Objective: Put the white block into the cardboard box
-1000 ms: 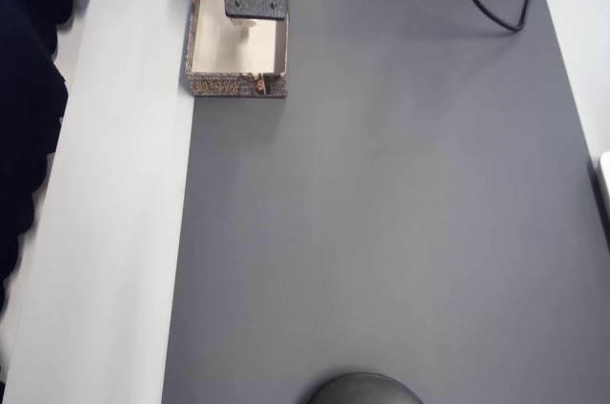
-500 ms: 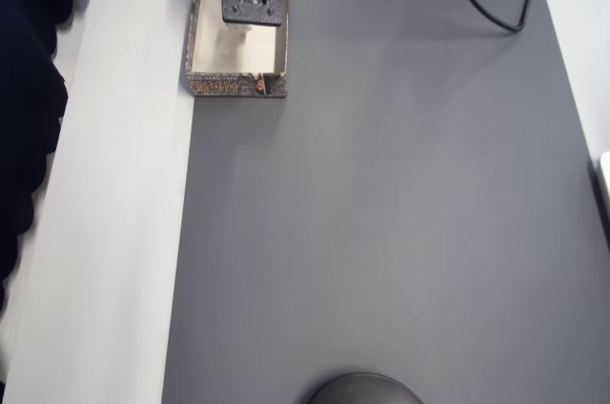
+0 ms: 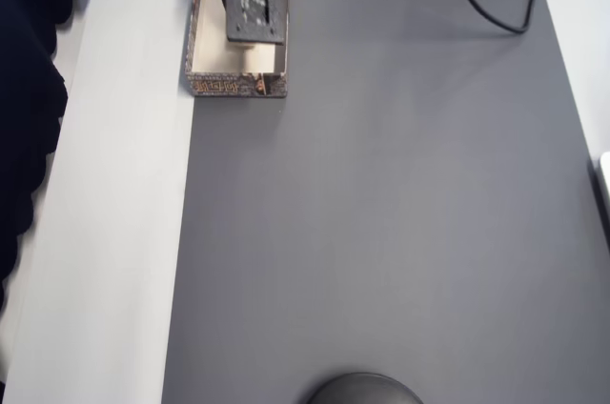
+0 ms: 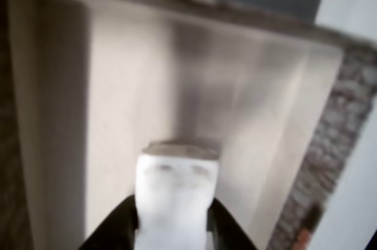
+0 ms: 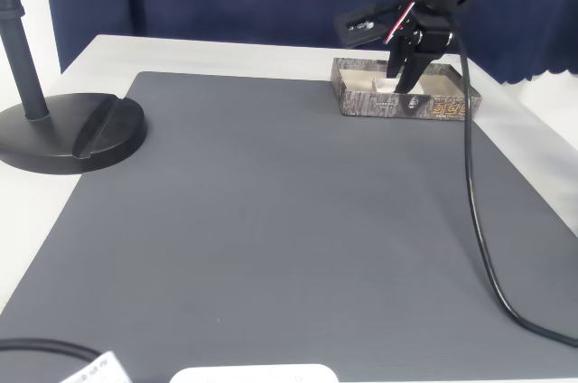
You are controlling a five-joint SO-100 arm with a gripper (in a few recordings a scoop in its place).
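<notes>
A dark grey mat (image 5: 271, 220) covers most of the white table (image 3: 124, 232), and at its far corner the cardboard box (image 3: 202, 86) straddles the mat's edge, its speckled brown-grey outer wall with lettering facing the overhead camera. Much of the box is hidden from above: the black arm and its wrist plate (image 3: 255, 6) cover the inner floor, and the top edge of that view cuts the box off. In the fixed view the box (image 5: 361, 105) shows whole, long and shallow, with cream inner faces. A black round-based stand (image 5: 68, 130) sits at the left of that view, its post running out of the top, and a black cable (image 5: 474, 220) hangs from the arm across the mat. The arm reaches in from the upper right, its wrist bent so the gripper (image 5: 400, 85) points steeply down into the box. The wrist view is blurred, yet it shows the two dark fingers (image 4: 121, 220) closed against the sides of the white block (image 4: 175, 197) — the block is held upright between them, just over the box's pale floor (image 4: 247, 102), and whether it touches the floor cannot be told.
</notes>
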